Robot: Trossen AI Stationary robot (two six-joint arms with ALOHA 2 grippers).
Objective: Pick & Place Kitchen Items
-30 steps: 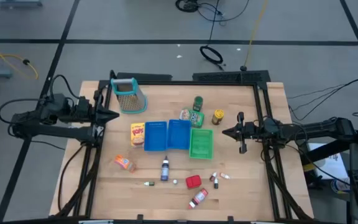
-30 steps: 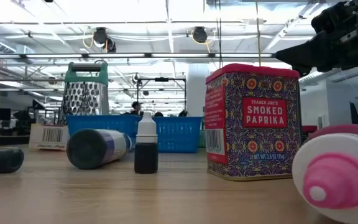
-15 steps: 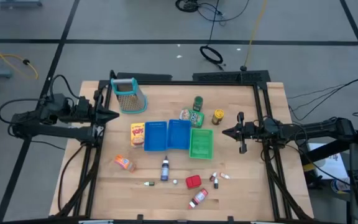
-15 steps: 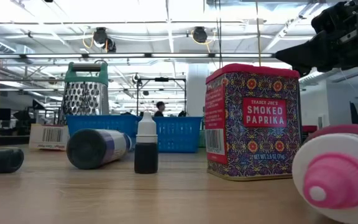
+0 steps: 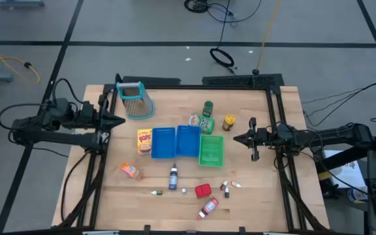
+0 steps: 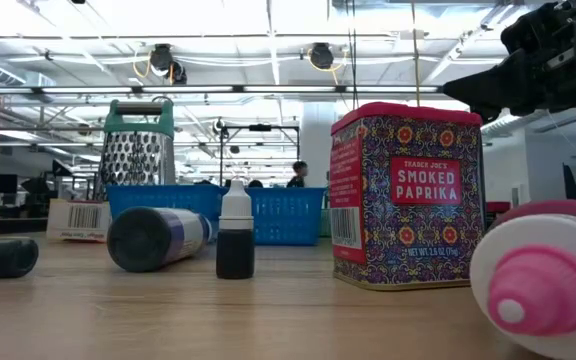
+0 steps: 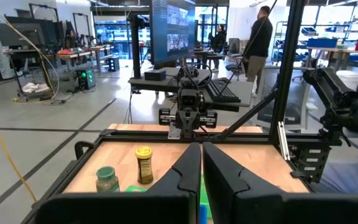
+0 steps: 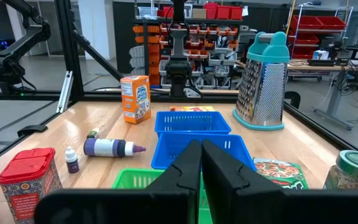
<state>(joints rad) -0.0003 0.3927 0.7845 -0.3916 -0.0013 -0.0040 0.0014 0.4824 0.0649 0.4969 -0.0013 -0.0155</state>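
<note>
The kitchen items lie untouched on the table. A yellow box lies flat left of the trays, with an orange packet nearer. A red paprika tin stands upright among tiny bottles, next to a purple bottle on its side. A yellow-lidded jar, a green pouch and a green-lidded bottle sit farther back. My left gripper hovers shut at the left edge. My right gripper hovers shut at the right edge.
Two blue trays and a green tray lie side by side mid-table. A metal grater with a teal handle stands at the far left. A pink-capped bottle lies near the front edge. Black frame rails border the table.
Neither arm nor any item has moved. Only a person in the room far behind the table has walked toward the right of the low view.
</note>
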